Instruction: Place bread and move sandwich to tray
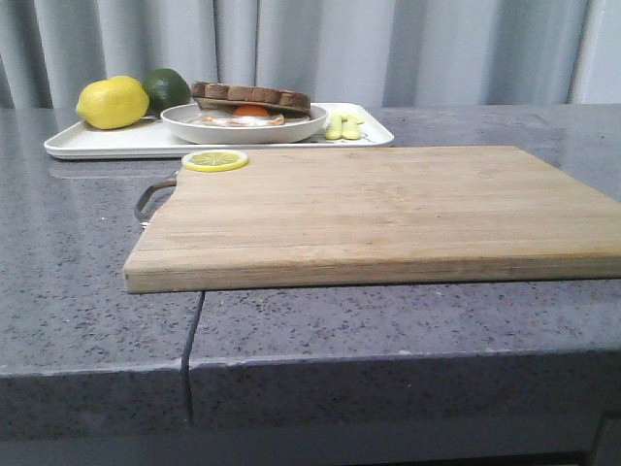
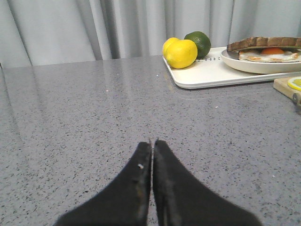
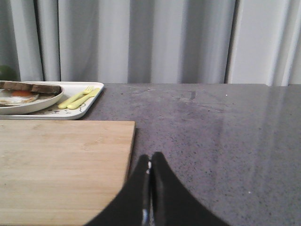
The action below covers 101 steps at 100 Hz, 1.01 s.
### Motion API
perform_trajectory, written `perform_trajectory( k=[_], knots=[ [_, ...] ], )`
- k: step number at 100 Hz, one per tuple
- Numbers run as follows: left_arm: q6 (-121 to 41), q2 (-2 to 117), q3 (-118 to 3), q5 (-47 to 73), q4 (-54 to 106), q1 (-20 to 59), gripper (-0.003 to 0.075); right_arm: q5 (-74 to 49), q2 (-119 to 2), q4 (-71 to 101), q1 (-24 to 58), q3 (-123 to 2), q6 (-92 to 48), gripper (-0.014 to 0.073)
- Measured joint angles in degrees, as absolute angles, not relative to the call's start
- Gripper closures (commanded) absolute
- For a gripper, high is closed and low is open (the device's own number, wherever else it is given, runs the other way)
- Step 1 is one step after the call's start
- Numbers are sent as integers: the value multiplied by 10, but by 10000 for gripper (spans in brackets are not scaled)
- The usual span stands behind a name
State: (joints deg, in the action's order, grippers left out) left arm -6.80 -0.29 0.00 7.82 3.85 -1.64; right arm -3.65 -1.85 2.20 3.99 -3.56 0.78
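Sitting at the upper left of the front view, the tray rests on the grey table and carries, from left to right, a lemon, a lime, the sandwich on its round white plate, and pale yellow cutlery. The bread lies as the top slice of the sandwich, over the egg and its orange yolk. Just in front of the tray, a thin lemon slice lies on the back left corner of the cutting board, which fills the middle and right of the frame.

Neither arm shows in the front view. In the left wrist view the left end effector is closed, its black fingers pressed together with nothing between them, over bare table at lower centre. The tray sits at upper right there, and the sandwich is cut off by the right edge. In the right wrist view the right end effector is likewise closed and empty, its tips just beside the board's right edge; whether they touch the table is unclear. The sandwich is cut off at the left edge.
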Motion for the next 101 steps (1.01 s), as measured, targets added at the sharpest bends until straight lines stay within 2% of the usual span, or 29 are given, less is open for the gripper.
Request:
perform_trajectory(
  k=[21, 101],
  knots=[
    [-68, -3, 0, 78, 39, -16, 740, -37, 5, -16, 40, 14, 58, 662],
    [-68, -3, 0, 78, 39, -16, 740, -32, 5, -17, 40, 16, 63, 662]
  ],
)
